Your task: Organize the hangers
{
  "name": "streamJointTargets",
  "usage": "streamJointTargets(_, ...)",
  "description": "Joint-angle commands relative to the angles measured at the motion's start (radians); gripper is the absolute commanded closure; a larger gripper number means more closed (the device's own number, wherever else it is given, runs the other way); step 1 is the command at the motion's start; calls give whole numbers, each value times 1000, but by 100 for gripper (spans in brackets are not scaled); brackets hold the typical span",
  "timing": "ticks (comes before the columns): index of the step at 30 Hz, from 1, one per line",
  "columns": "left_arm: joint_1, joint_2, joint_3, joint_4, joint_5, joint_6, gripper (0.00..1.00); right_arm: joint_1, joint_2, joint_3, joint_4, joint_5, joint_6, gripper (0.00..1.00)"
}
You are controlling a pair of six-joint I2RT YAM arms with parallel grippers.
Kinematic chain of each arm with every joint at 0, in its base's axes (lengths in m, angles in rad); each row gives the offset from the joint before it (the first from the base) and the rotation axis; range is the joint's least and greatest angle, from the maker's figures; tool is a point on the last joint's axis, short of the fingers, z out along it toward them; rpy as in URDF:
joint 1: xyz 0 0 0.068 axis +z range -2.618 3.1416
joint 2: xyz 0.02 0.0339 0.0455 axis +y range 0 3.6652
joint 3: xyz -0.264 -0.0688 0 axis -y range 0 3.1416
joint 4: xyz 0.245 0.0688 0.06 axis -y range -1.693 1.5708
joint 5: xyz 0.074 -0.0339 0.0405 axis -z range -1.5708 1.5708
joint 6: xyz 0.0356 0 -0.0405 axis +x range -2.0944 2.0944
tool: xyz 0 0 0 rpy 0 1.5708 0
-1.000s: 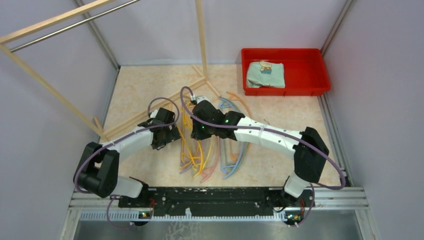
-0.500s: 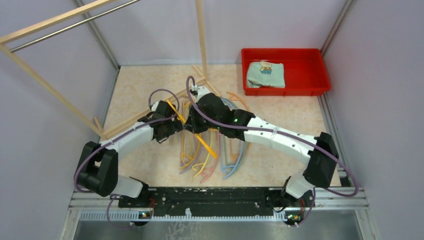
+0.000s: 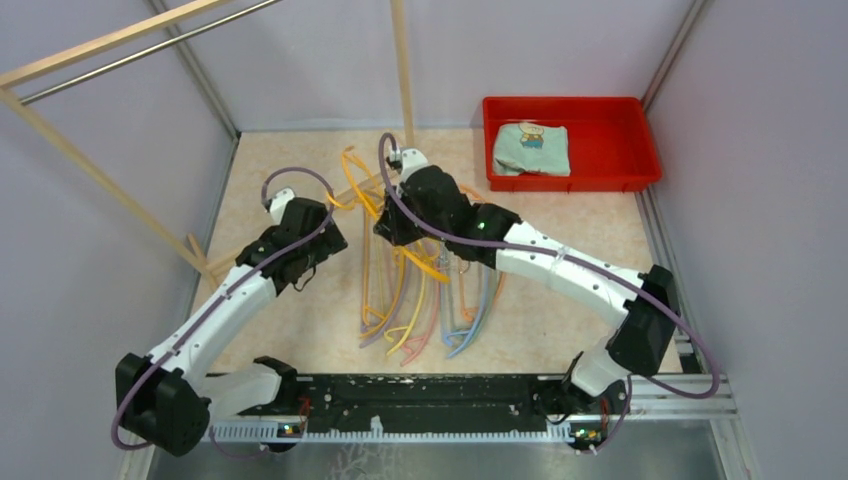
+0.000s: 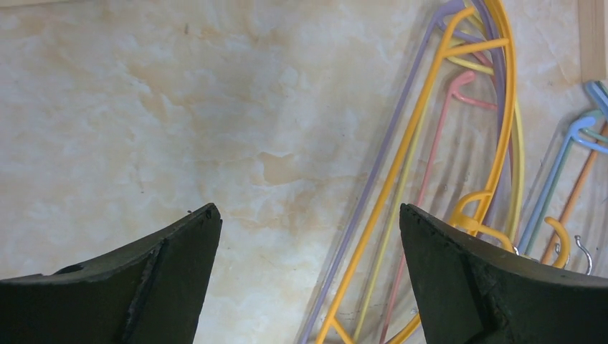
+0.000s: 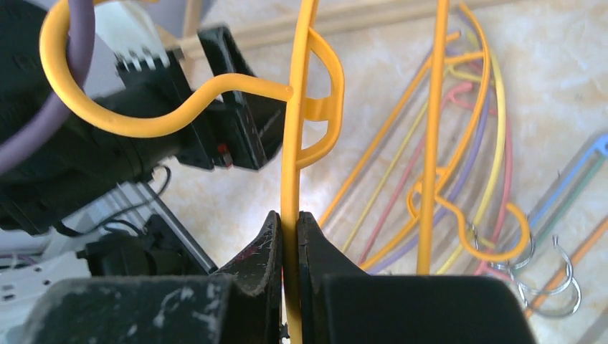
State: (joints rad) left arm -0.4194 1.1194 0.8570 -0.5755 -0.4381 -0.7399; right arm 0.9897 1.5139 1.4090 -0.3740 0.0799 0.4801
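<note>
My right gripper [image 3: 383, 228] is shut on the arm of a yellow hanger [image 3: 428, 266] and holds it tilted above the floor, with its hook end [image 3: 350, 160] toward the rack's base. In the right wrist view the closed fingertips [image 5: 290, 222] pinch the yellow bar [image 5: 291, 136]. Its yellow hook curls at upper left. The other hangers [image 3: 420, 315] lie fanned on the floor: orange, yellow, pink, purple and blue. My left gripper [image 3: 322, 240] is open and empty, left of the pile. In the left wrist view [image 4: 308, 222] its jaws stand wide apart over bare floor, beside the hangers [image 4: 423, 129].
The pale wooden rack frame [image 3: 403, 70] with its metal rail [image 3: 140, 50] stands at the back left. Its base bars [image 3: 250, 248] lie on the floor by the left gripper. A red bin [image 3: 620, 135] holding a folded cloth [image 3: 532, 148] sits at the back right.
My right gripper has lifted the yellow hanger and carried it farther back toward the rack. My left arm has risen higher above the floor.
</note>
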Motion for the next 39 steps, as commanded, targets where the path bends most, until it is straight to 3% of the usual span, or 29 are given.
streamJointTargets(1,-1,-62,45,-60,-95,14,1,-92,35,172,63,-37,-39,100)
streamJointTargets(8,12,-59,42,-50,-134,36,1,-133,182,455,-9,-245,-60,100)
streamJointTargets(12,20,-21,83,8,-138,63,1,-130,176,407,21,-391,12,100)
streamJointTargets(19,38,70,154,147,-179,191,1,-118,69,262,47,-513,78,100)
streamJointTargets(29,72,147,70,312,-191,325,0,-117,-72,186,58,-488,101,100)
streamJointTargets(34,104,197,84,286,-199,318,0,-120,-104,186,13,-450,89,100)
streamJointTargets(39,129,147,78,276,-175,314,0,-165,-96,192,8,-447,80,100)
